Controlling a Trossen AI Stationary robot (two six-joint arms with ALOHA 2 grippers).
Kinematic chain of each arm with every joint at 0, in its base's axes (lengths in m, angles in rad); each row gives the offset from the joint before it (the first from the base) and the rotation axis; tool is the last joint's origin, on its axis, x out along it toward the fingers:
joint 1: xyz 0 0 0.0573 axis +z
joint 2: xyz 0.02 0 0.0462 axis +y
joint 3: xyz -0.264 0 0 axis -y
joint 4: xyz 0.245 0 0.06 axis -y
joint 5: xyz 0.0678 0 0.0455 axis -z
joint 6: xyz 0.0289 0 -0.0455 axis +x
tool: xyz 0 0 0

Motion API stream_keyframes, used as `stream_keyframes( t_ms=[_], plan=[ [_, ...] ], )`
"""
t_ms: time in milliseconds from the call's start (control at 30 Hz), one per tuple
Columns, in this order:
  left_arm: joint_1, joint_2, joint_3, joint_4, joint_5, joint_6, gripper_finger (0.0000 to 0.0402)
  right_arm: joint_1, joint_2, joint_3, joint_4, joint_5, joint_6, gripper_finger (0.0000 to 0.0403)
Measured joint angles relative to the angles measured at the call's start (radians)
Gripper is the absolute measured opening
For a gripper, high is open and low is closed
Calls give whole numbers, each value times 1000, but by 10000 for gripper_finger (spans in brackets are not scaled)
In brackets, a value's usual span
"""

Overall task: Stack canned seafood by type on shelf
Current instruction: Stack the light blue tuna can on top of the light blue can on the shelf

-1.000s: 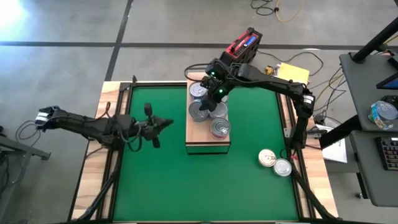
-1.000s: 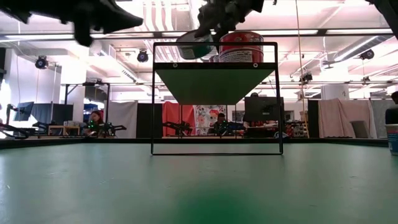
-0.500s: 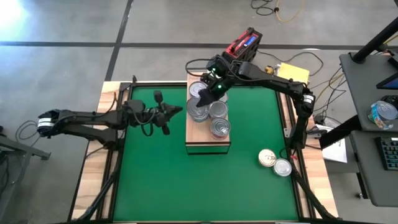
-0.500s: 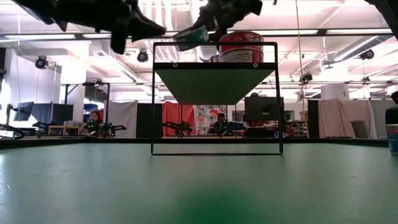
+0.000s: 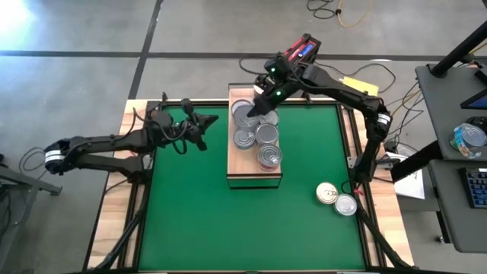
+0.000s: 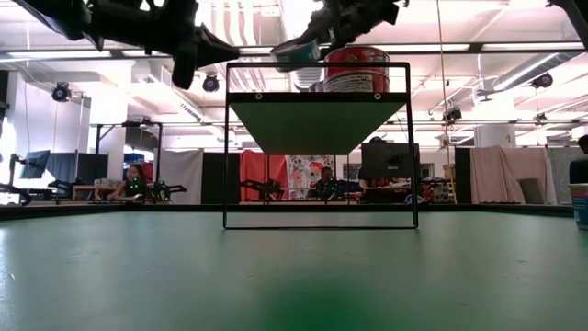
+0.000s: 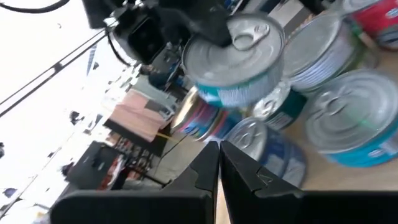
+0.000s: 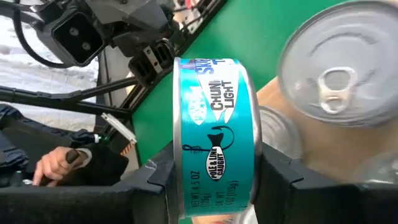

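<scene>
I am noting the shelf carrying tins toward its far end. I am holding my right gripper, clamped on a teal tuna tin, above that end, arm reaching in from the far right corner, presumably for stacking. My left gripper, fingers together, is hovering beside the shelf's left edge.
</scene>
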Motion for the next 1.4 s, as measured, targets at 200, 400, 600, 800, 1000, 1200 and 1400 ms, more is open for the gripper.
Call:
stream_keyframes(
  t_ms=[200,400,600,800,1000,1200,1400],
  plan=[
    [80,-37,-18,-5,-1,31,0,-51,-12,0,-49,-8,-33,131],
    [152,-74,-34,-47,-1,25,0,-79,-40,-1,-101,-21,-71,131],
    [236,-90,-34,-113,-1,23,0,-81,-114,-1,-117,-44,-97,131],
    [314,-106,-36,-143,68,-1,0,-96,-231,-61,-157,40,-130,131],
    [341,-108,-36,-147,87,-12,0,-177,-368,-224,-140,71,-123,131],
    [340,-108,-36,-146,87,-31,0,-301,-466,-444,-4,-17,-35,131],
    [340,-109,-36,-135,87,-44,0,-363,-505,-659,203,-177,81,131]
  ],
)
